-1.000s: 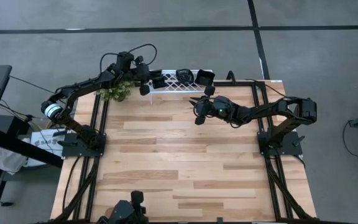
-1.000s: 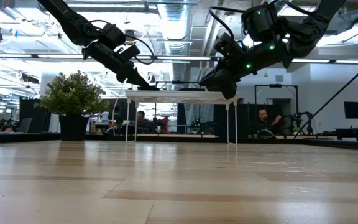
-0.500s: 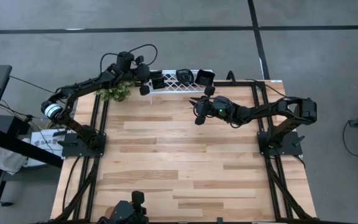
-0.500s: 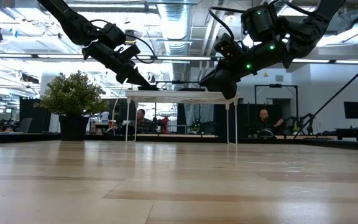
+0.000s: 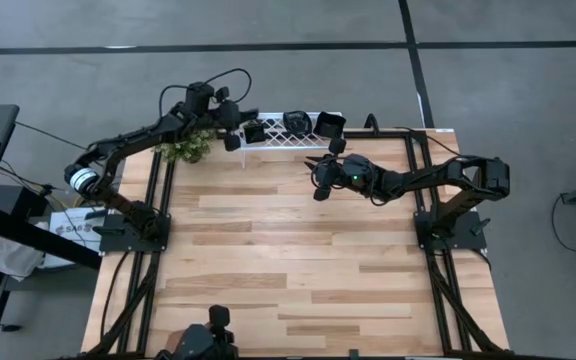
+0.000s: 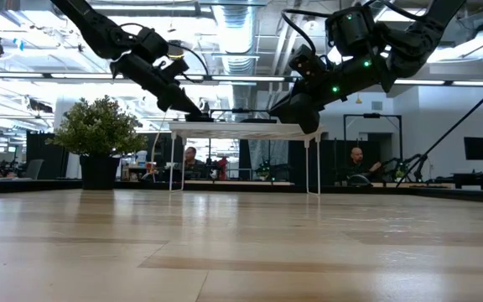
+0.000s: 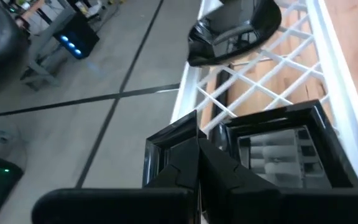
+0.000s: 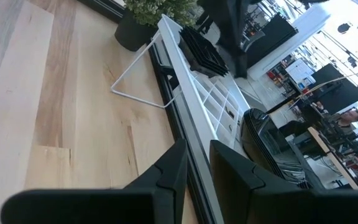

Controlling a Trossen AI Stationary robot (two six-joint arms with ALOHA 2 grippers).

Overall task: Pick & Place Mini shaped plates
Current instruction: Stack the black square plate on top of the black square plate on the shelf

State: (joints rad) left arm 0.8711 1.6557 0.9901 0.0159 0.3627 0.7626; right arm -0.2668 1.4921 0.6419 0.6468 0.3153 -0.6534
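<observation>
The left gripper (image 5: pixel 245 131) reaches over the white lattice rack (image 5: pixel 303 139) at the table's (image 5: pixel 288 260) twelve o'clock edge, its jaws clamped on the rim of a square mini plate (image 7: pixel 278 146) lying on the rack. More mini plates (image 5: pixel 313 124) sit along the rack. The right gripper (image 5: pixel 315 192) hovers just below the rack, jaws slightly apart and empty.

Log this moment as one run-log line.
left gripper: shut on glossy black square mini plate, at white lattice rack | right gripper: waiting beside rack, holding nothing
</observation>
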